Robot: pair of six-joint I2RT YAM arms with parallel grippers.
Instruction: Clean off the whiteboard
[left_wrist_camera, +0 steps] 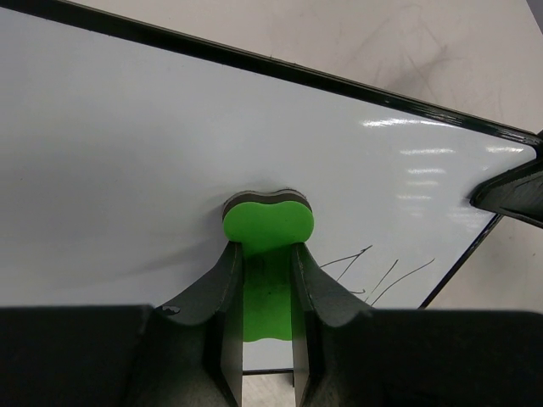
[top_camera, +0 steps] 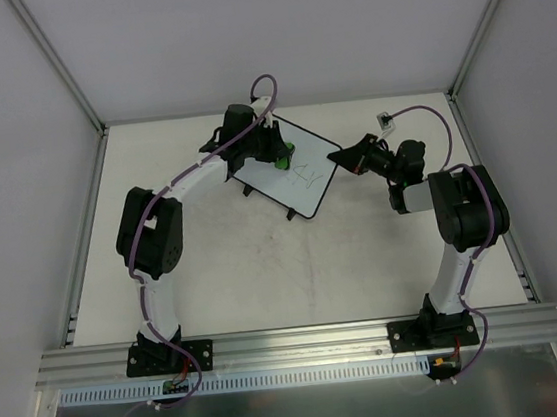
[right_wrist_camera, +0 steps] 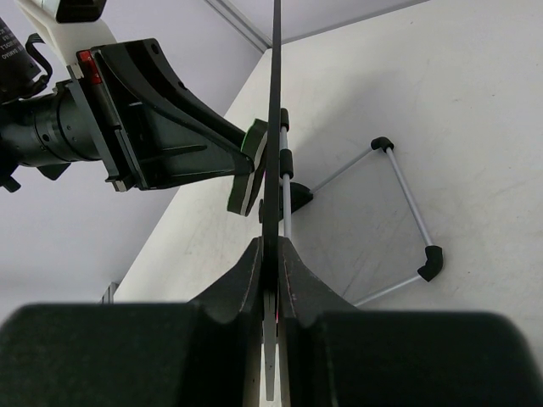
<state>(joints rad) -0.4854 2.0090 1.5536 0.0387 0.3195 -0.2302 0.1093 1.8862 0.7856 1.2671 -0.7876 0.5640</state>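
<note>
The whiteboard [top_camera: 299, 171] stands tilted on its stand at the back middle of the table, with thin pen strokes [top_camera: 306, 173] near its right part. My left gripper [top_camera: 279, 155] is shut on the green eraser [left_wrist_camera: 268, 225], which presses flat on the board's face [left_wrist_camera: 127, 153] just left of the pen strokes [left_wrist_camera: 382, 275]. My right gripper [top_camera: 338, 158] is shut on the board's right edge [right_wrist_camera: 273, 127], seen edge-on in the right wrist view, with the eraser [right_wrist_camera: 253, 165] on its left side.
The board's wire stand with black feet [right_wrist_camera: 428, 263] rests on the table behind the board. Metal rails [top_camera: 81, 241] and grey walls border the table on the left, right and back. A small white camera mount sits on my right wrist.
</note>
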